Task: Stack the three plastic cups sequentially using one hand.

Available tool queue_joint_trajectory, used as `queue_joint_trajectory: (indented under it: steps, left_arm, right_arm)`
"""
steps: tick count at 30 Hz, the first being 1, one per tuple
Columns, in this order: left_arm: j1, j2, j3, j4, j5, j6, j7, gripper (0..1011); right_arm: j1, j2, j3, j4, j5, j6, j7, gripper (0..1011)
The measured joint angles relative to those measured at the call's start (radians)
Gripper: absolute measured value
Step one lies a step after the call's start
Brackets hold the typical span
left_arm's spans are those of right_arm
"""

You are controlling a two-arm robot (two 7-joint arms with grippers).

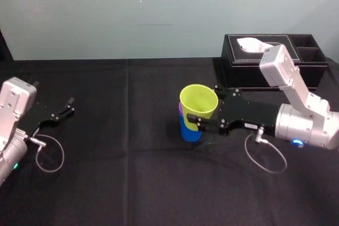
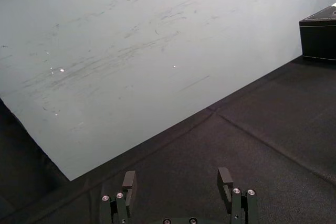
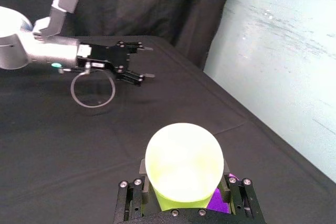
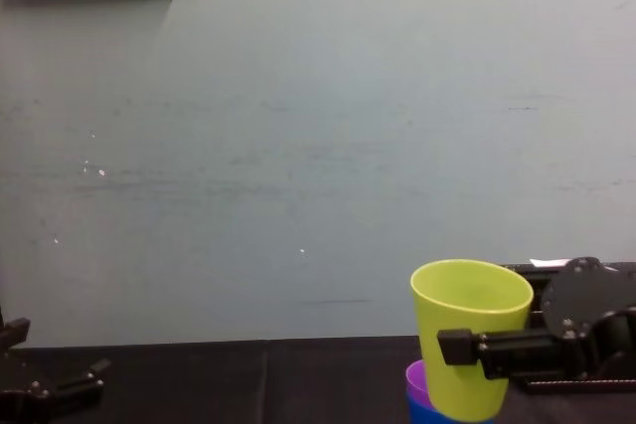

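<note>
My right gripper (image 1: 205,107) is shut on the yellow-green cup (image 1: 198,101), one finger on each side of its body. The cup is upright and slightly tilted, its base in front of the purple cup (image 1: 180,109), which is nested in the blue cup (image 1: 189,129) on the black cloth. In the right wrist view the yellow-green cup (image 3: 184,163) sits between the fingers and a sliver of the purple cup (image 3: 220,200) shows beneath. From the chest, the yellow-green cup (image 4: 467,335) hides most of the purple cup (image 4: 417,384) and the blue cup (image 4: 422,412). My left gripper (image 1: 66,108) rests open at the far left.
A black tissue box (image 1: 275,56) stands at the back right, just behind the right arm. A cable loop (image 1: 265,157) hangs under the right wrist. A pale wall (image 1: 159,14) rises behind the table's back edge.
</note>
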Motion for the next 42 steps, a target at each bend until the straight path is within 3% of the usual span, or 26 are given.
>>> queue_joint_trajectory:
  steps: [10, 23, 42]
  left_arm:
    - [0.0, 0.0, 0.0, 0.0, 0.0, 0.0, 0.0, 1011]
    - [0.0, 0.0, 0.0, 0.0, 0.0, 0.0, 0.0, 1011]
    - [0.0, 0.0, 0.0, 0.0, 0.0, 0.0, 0.0, 1011]
  right_arm:
    - [0.048, -0.048, 0.004, 0.056, -0.019, 0.021, -0.007, 733]
    - [0.127, -0.096, -0.008, 0.158, 0.012, 0.062, 0.039, 733]
    - [0.175, -0.109, -0.033, 0.233, 0.051, 0.076, 0.068, 733]
